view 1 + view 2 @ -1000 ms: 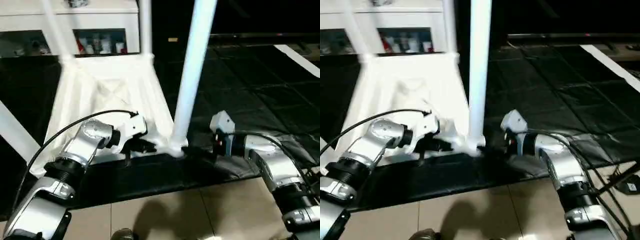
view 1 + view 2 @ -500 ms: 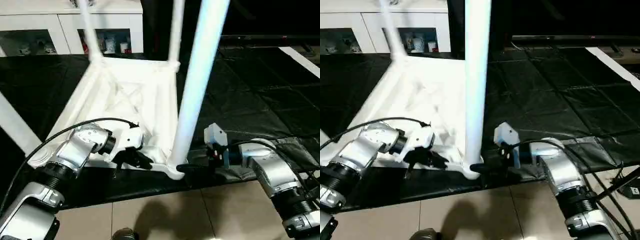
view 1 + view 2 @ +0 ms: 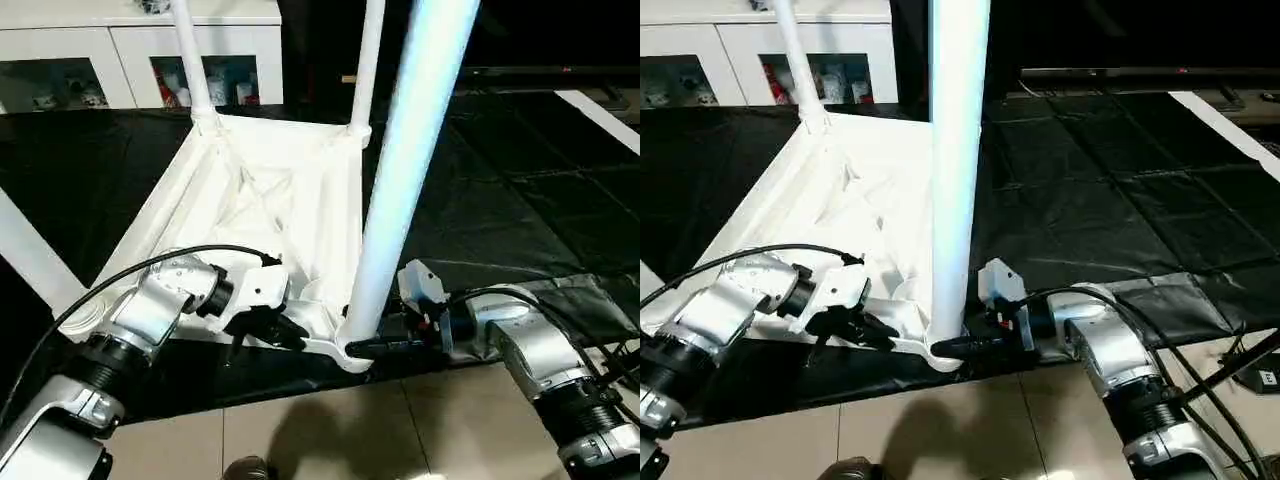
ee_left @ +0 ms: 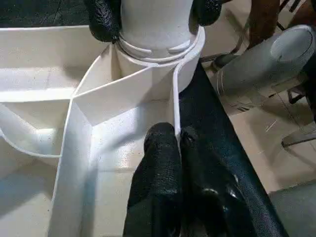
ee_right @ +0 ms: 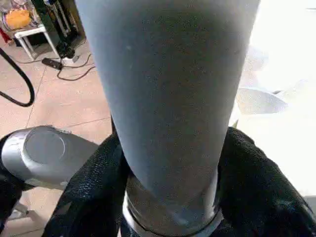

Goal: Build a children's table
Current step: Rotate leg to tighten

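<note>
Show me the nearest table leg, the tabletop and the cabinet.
nearest table leg (image 3: 400,190), left eye view, mid-shaft.
tabletop (image 3: 290,215), left eye view, ribbed underside.
cabinet (image 3: 130,45), left eye view, white front between glass doors.

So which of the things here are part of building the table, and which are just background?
Part of the job:
- table top, upside down on the black mat
- near leg, right gripper closed around its base
- far legs
- left gripper, pinching the top's edge rib

Just lying about:
- white cabinet with glass doors
- tiled floor
</note>
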